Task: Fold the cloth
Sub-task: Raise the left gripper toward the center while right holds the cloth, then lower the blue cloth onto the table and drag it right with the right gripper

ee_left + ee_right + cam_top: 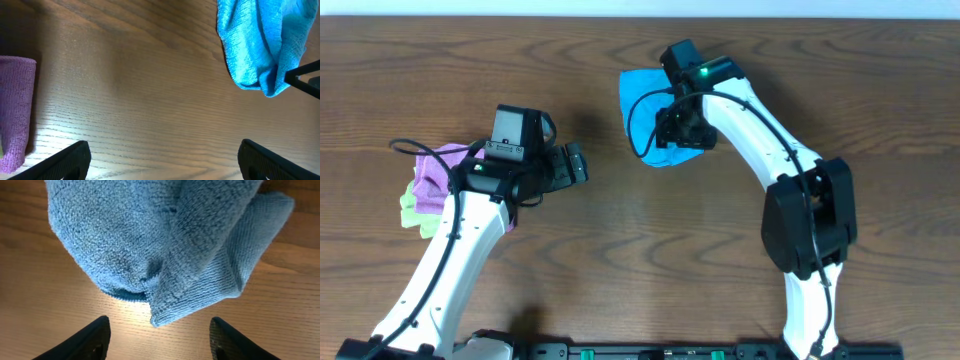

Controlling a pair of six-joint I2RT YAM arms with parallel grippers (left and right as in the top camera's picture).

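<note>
A blue cloth (643, 105) lies bunched and partly folded on the wooden table at the upper middle. It fills the top of the right wrist view (160, 245) and shows at the top right of the left wrist view (260, 45). My right gripper (686, 128) hovers over the cloth's right edge, open and empty, with its fingers (159, 340) apart just short of the cloth's corner. My left gripper (572, 163) is open and empty over bare table (162, 162), left of the cloth.
A pile of folded cloths, purple (440, 170) on top of a yellow-green one (410, 210), lies at the left under my left arm. The purple one shows at the left of the left wrist view (15, 110).
</note>
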